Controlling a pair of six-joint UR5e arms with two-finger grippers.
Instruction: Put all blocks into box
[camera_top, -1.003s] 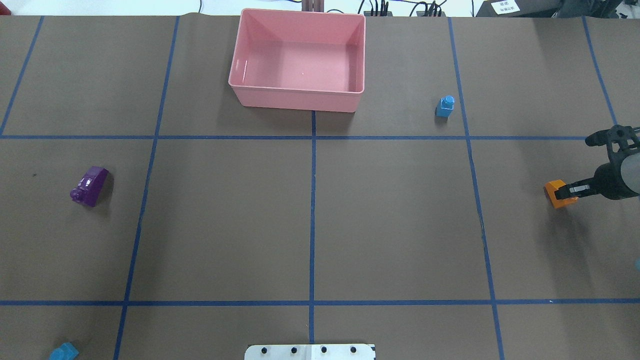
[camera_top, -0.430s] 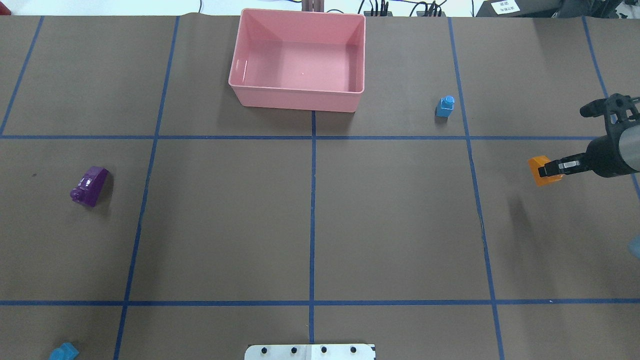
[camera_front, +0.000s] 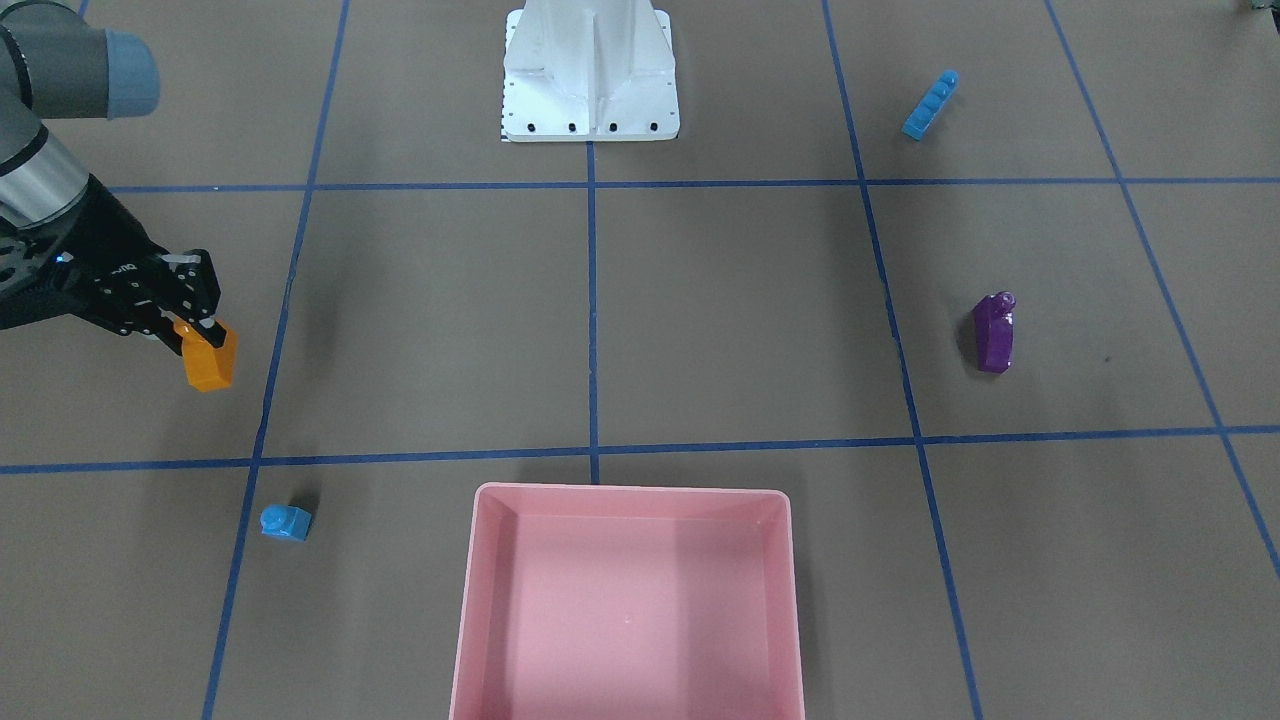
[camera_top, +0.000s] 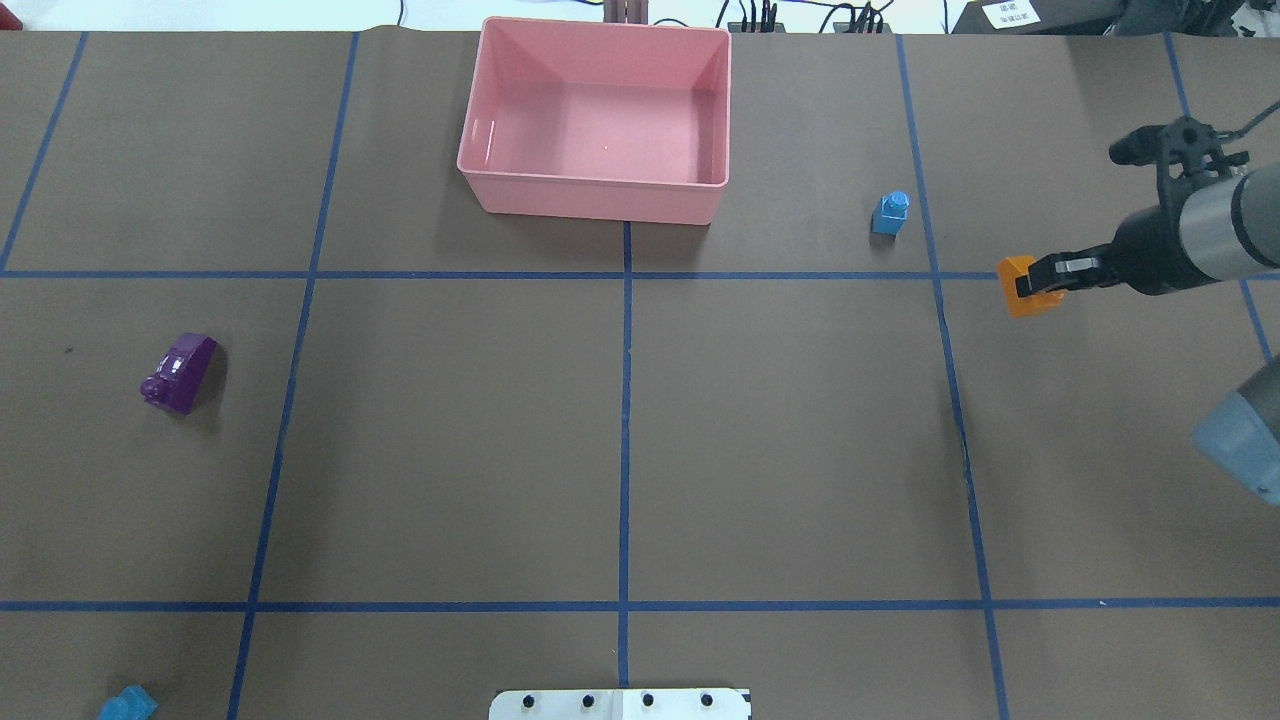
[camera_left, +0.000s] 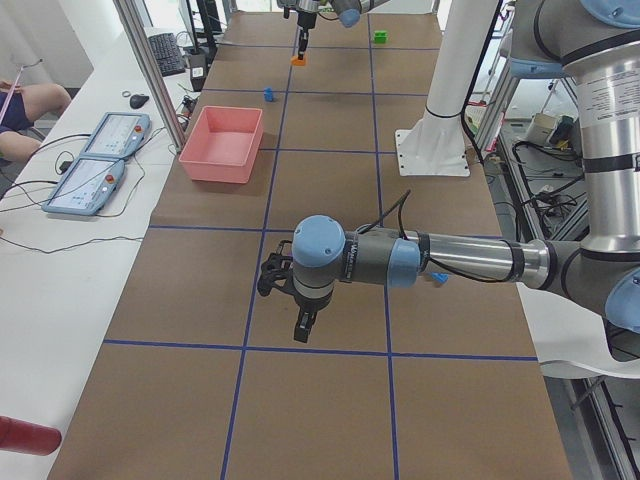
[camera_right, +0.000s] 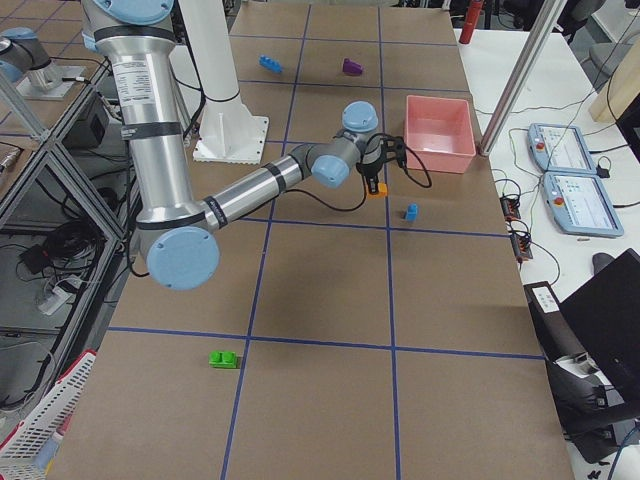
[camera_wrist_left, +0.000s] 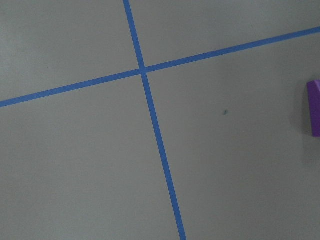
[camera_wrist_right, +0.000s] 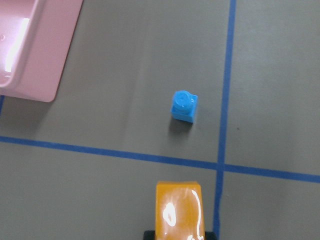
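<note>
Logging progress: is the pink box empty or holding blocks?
Empty. In the overhead and front views the box shows only bare pink floor; the orange block is outside it, held in the right claw.

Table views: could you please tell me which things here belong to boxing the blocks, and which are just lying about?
Part of the job:
orange block, held by the right gripper
small blue block
purple block
long blue block
green block
pink box

Just lying about, off the mat:
tablets
keyboard
mouse
laptop
</note>
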